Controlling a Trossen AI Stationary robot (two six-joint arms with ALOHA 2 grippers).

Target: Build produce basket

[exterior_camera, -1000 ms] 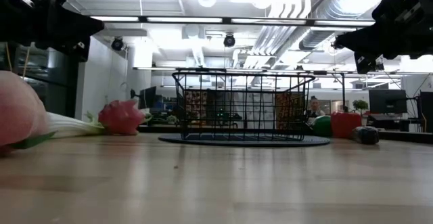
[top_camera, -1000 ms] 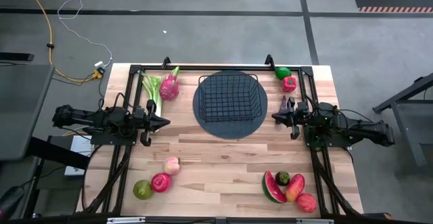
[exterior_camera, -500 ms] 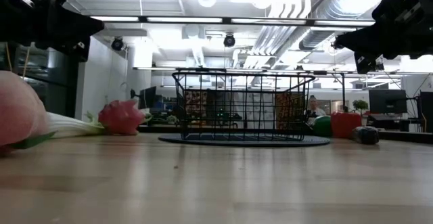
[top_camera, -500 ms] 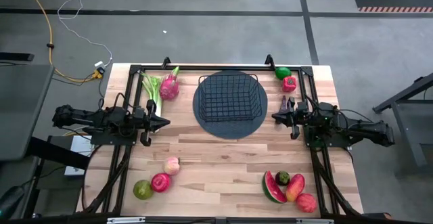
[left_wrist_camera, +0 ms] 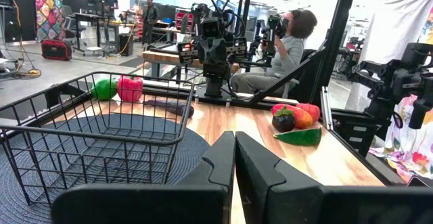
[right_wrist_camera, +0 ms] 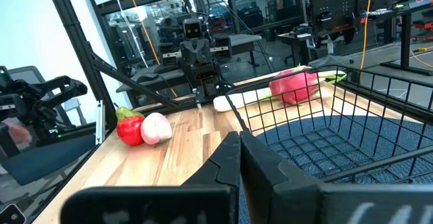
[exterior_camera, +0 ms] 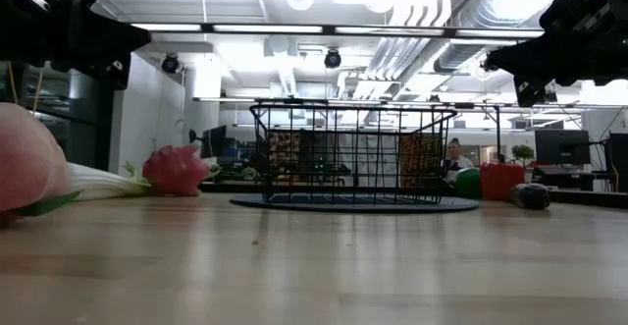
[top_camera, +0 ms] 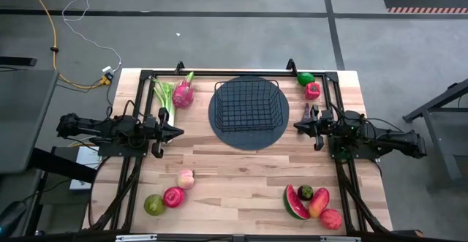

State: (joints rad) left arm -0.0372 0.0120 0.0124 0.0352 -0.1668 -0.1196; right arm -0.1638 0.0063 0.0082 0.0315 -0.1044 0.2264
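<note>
The black wire basket stands empty on a dark round mat at the far middle of the table. A leafy stalk and a pink dragon fruit lie to its left. A green pepper and a red pepper lie to its right. A peach, a red apple and a green apple sit near left. A watermelon slice, a mango and an apple sit near right. My left gripper and right gripper hover shut and level on either side of the mat, holding nothing.
A dark long vegetable lies just right of the mat, close to my right gripper. Black frame rails run along the table's far and side edges. Bare wood lies between the two near fruit groups. A person sits beyond the table's right side.
</note>
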